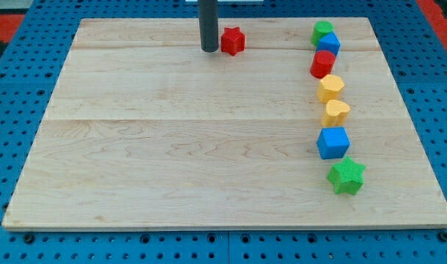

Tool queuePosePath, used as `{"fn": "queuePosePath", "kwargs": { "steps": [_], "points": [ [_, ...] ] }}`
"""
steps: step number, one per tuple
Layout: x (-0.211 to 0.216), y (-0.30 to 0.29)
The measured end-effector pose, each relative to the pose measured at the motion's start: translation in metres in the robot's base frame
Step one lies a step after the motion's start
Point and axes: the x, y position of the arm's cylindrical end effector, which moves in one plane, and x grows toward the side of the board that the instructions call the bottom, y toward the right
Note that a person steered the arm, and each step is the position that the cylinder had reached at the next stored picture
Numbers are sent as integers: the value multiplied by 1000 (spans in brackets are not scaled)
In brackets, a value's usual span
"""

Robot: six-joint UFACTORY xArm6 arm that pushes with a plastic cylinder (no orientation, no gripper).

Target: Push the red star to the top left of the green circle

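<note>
The red star [233,41] lies near the view's top, a little right of the board's middle. My tip [209,49] stands just to the star's left, close to it or touching it. The green circle [323,31] sits at the view's top right, well to the right of the star, at the head of a column of blocks.
Below the green circle runs a column: a blue block [329,43], a red cylinder [322,64], a yellow hexagon [330,88], a yellow block [335,112], a blue cube [333,142] and a green star [346,176]. The wooden board [172,147] lies on a blue pegboard.
</note>
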Motion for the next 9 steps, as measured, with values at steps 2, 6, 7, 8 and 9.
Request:
{"fn": "queuePosePath", "kwargs": {
  "steps": [2,6,7,8,9],
  "points": [
    [-42,64],
    [-80,92],
    [-80,103],
    [-80,106],
    [-80,120]
  ]
}}
